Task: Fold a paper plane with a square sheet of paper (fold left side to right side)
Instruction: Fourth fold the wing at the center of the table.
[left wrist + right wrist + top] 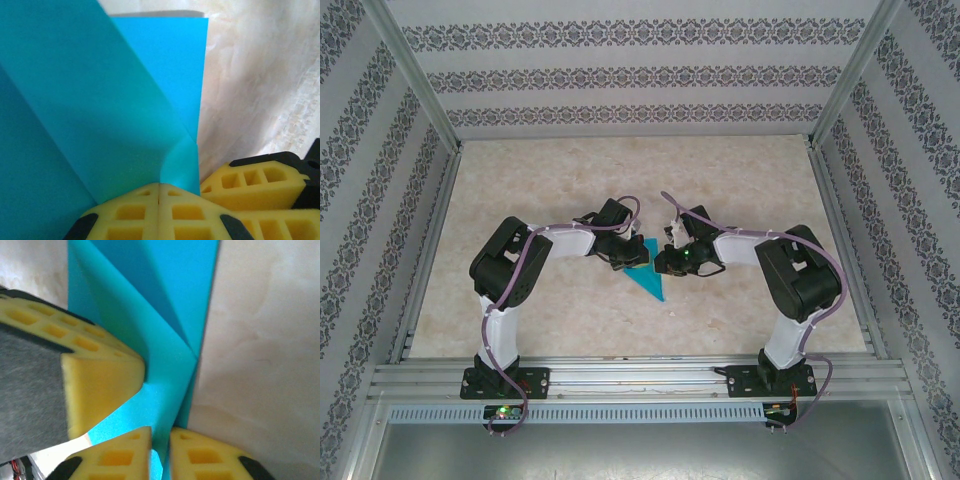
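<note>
Pinching paper sheet with left end effector, pads pressed fully together on a creased layer. Straddling the same sheet with right end effector, pads standing a crack apart, paper edge running through the gap; not showing a firm clamp. Lying mid-tabletop, turquoise, partly folded, narrow tip pointing to 5 o'clock in top view. Working from 9 o'clock of the sheet with the left unit, from 3 o'clock with the right, fingers sitting just beside each other around the sheet's middle. Showing diagonal creases meeting near both pinch points in wrist views.
</note>
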